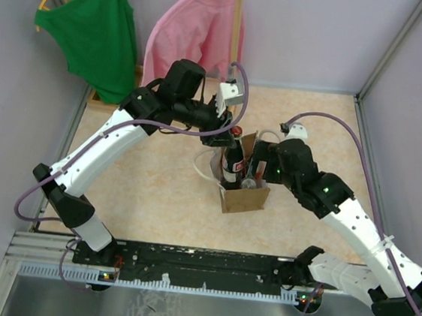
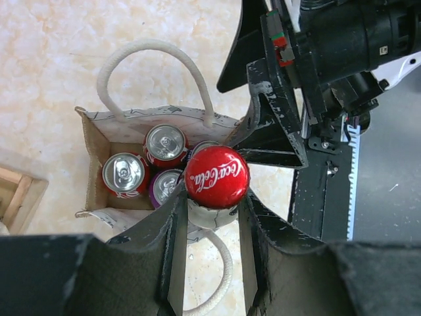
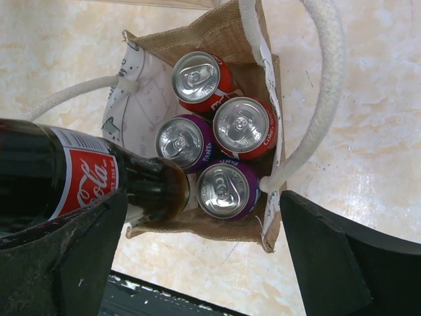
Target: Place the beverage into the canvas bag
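The beverage, a dark Coca-Cola bottle [image 1: 232, 160] with a red cap [image 2: 216, 176], stands upright with its lower end inside the canvas bag [image 1: 244, 198]. My left gripper [image 2: 210, 210] is shut on the bottle's neck just under the cap. The bag [image 2: 92, 164] is tan with pale panels and white rope handles [image 2: 148, 49]. It holds several cans, red ones [image 3: 199, 80] and purple Fanta ones [image 3: 227, 189]. The bottle [image 3: 85, 181] sits in the corner beside them. My right gripper [image 3: 197, 230] hovers open over the bag's edge, holding nothing.
A green top [image 1: 96, 29] and a pink top [image 1: 193, 39] hang at the back wall. A wooden frame [image 2: 16, 197] lies left of the bag. Grey walls close in the sides, and a black rail [image 1: 207, 262] runs along the near edge.
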You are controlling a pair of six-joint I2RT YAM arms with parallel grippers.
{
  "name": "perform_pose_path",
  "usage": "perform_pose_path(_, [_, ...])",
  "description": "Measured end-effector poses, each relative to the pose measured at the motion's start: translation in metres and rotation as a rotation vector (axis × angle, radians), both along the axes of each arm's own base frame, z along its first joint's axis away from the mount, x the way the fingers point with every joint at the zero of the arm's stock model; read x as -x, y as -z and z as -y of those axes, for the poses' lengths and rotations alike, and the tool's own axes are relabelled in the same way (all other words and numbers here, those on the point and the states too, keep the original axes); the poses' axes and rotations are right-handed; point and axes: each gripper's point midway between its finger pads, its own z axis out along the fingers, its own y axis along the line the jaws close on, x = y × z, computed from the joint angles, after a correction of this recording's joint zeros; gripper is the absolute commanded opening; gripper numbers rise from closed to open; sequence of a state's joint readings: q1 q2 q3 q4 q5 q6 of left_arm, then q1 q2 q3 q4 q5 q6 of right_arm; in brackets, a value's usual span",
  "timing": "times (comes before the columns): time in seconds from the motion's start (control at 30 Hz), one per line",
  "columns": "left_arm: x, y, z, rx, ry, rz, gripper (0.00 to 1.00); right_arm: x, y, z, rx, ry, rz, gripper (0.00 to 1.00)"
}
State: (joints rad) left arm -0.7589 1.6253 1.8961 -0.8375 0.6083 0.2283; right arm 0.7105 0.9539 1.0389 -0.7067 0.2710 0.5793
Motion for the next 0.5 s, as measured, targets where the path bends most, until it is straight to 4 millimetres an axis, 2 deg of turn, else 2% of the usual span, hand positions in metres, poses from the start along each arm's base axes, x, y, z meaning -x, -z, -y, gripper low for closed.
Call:
perform_pose_path(0.3, [0.014,0.006,0.002,-0.003,0.029,-0.006,0.0,0.004,0.007,0.003,0.005,0.005,-0.017,0.99])
perform_pose_path(0.5, [0.017,0.017,0.003,-0.011,0.04,-0.008,0.0,0.005,0.005,0.004,0.003,0.005,-0.015,0.99])
